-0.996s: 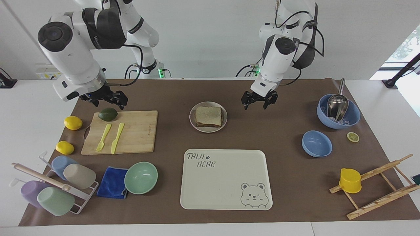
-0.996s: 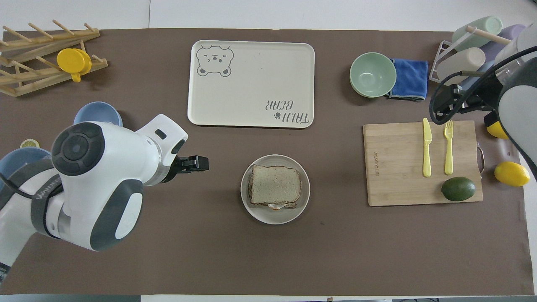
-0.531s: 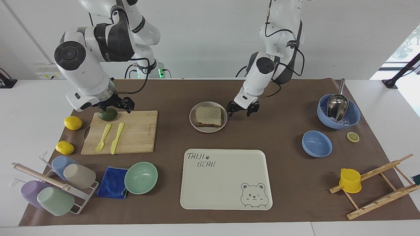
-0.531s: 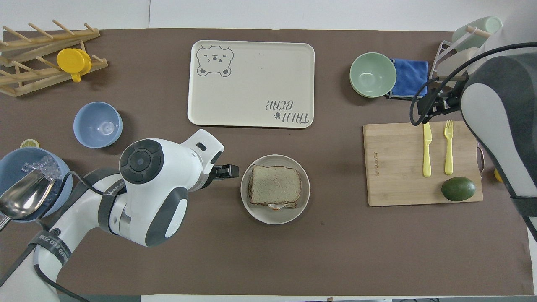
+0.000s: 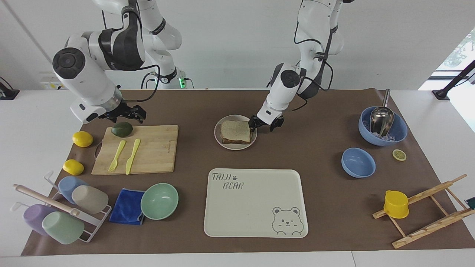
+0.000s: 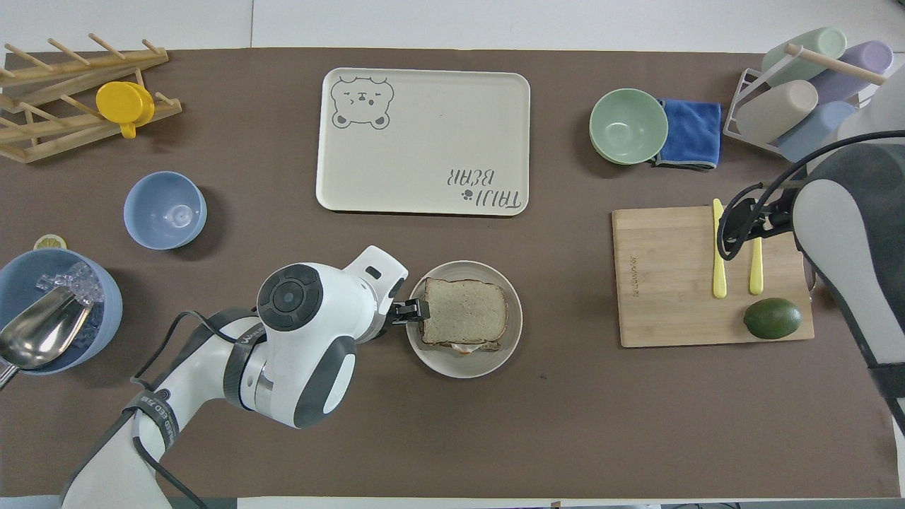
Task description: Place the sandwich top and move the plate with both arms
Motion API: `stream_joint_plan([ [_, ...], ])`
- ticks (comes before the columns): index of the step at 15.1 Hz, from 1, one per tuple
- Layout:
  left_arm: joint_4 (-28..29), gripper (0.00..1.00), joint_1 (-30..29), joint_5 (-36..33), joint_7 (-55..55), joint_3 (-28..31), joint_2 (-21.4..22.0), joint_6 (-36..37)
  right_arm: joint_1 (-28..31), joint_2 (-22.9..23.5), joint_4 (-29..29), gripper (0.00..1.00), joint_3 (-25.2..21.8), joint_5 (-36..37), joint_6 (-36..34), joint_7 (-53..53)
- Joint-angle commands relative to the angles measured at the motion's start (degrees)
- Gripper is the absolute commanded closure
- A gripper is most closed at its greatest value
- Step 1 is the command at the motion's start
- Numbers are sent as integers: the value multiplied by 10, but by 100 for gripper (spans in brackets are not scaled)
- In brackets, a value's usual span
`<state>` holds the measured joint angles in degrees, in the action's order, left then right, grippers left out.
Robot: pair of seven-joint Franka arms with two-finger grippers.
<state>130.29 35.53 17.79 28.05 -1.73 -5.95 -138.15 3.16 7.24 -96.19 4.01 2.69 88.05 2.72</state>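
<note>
Facing view: plate [image 5: 235, 144] rim touches left claw [image 5: 264, 124].

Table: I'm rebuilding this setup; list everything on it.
sandwich top: 1, brown, on plate
plate: 1, beige, mid-table
tray: 1, cream, farther from robots than plate
board: 1, wood, right arm's end
avocado, fork, knife: 1 each, green, yellow, on board
lemons: 2, yellow, beside board
blue bowls: 2, blue, left arm's end
mint bowl: 1, green, beside cloth
cups: 5, pastel, yellow, on racks
left gripper: 1, black, at plate
right gripper: 1, black, over board
</note>
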Motion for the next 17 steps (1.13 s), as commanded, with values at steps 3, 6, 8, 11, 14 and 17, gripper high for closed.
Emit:
stream_joint_plan([
  [3,15,45,18,25,5,8,7,-30,-51,-28,-39,0,-57,-12,23,-9],
  [6,14,54,24,27,6,8,-3,-33,-46,-28,-39,0,-57,-12,28,-8],
  [8,15,57,25,27,12,8,-6,-48,-45,-28,-36,0,-57,-12,28,-8],
  [11,15,64,33,27,17,8,-10,-54,-53,-37,-32,0,-54,-13,30,-10],
  [14,14,87,32,27,17,8,-10,-54,-62,-42,-32,0,-53,-13,43,-11],
  [17,14,100,30,28,17,8,-10,-52,-61,-43,-33,0,-54,-14,43,-14],
])
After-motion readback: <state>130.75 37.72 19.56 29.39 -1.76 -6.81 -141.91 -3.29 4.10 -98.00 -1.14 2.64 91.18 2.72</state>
